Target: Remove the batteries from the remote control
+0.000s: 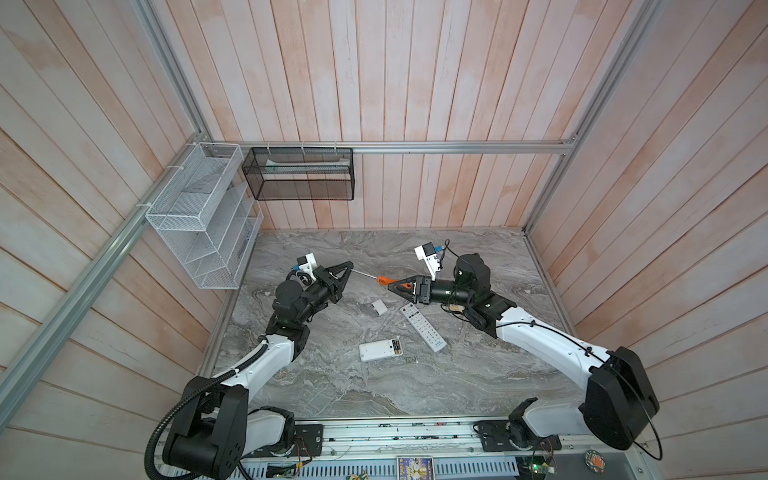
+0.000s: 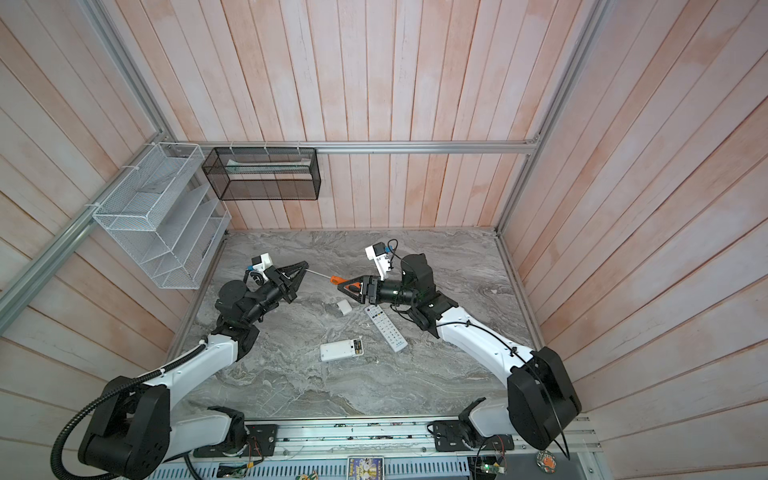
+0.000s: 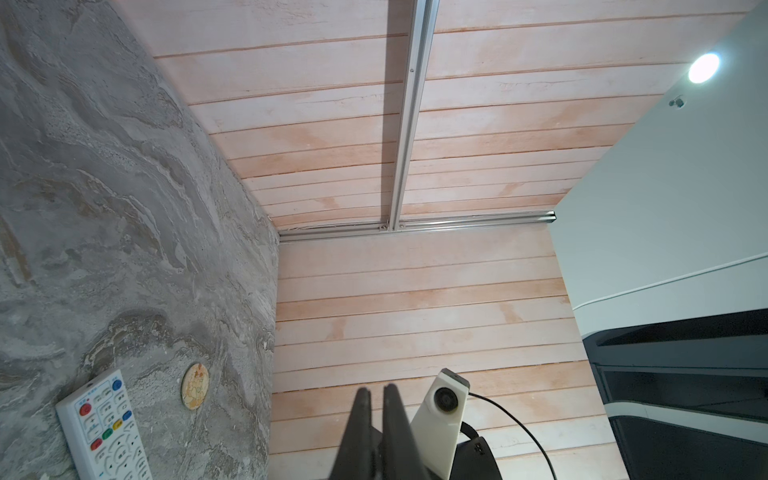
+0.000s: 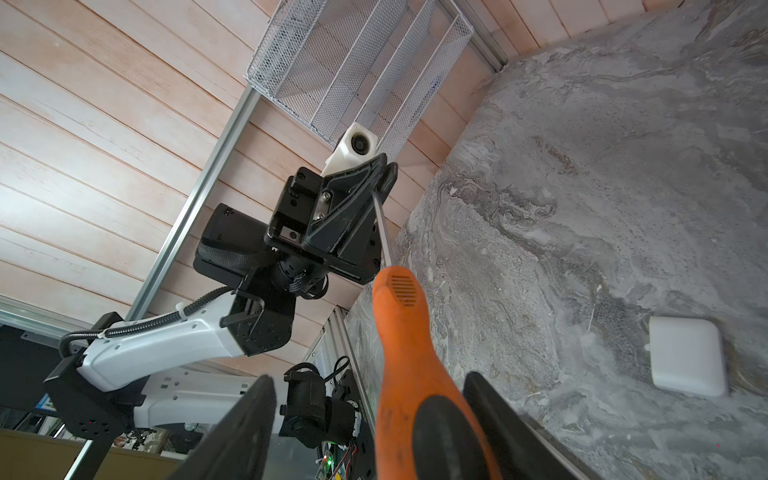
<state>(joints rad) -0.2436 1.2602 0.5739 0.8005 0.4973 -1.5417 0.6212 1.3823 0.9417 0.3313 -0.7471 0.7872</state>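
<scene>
A small white remote control lies back up mid-table, its compartment open. Dark batteries with yellowish marks sit in that compartment. A longer remote lies buttons up beside it. Above the table behind them, my left gripper is shut on the tip of a screwdriver's metal shaft. Its orange handle lies between the open jaws of my right gripper. One finger lies against the handle and the other stands clear.
A small white cover lies on the marble under the screwdriver. A round disc lies near the long remote. A white wire rack and a black mesh basket hang on the back-left walls.
</scene>
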